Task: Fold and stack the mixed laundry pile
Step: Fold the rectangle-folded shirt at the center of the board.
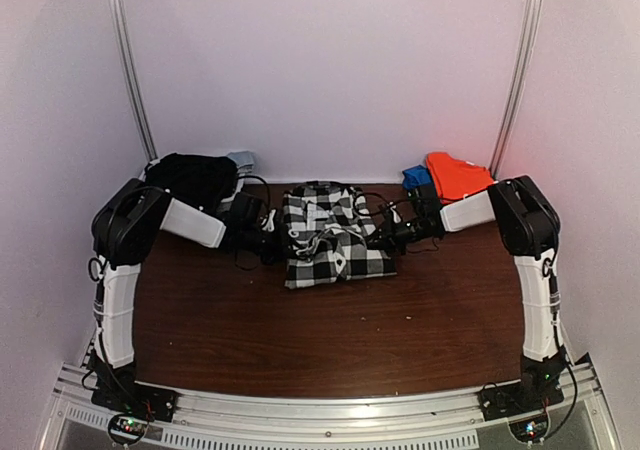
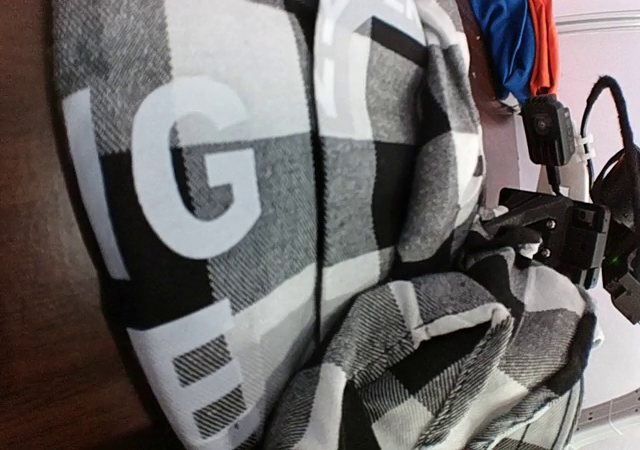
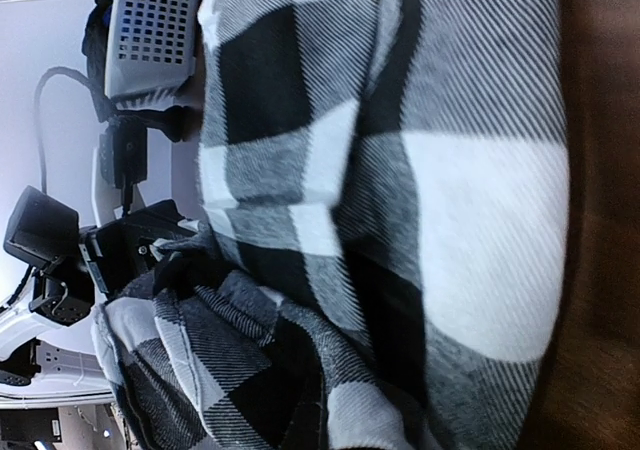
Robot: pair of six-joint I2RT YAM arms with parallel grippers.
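Top external: pinching checked garment (image 1: 330, 238) at its left edge with left gripper (image 1: 272, 235), right edge with right gripper (image 1: 386, 232), both clamped tight.

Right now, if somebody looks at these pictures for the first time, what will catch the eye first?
The black-and-white checked cloth garment lies bunched in the middle of the brown wooden table, and the left gripper and the right gripper appear closed on its two side edges. At the far right corner, a plain bright orange-red garment stands out beside a blue cloth.
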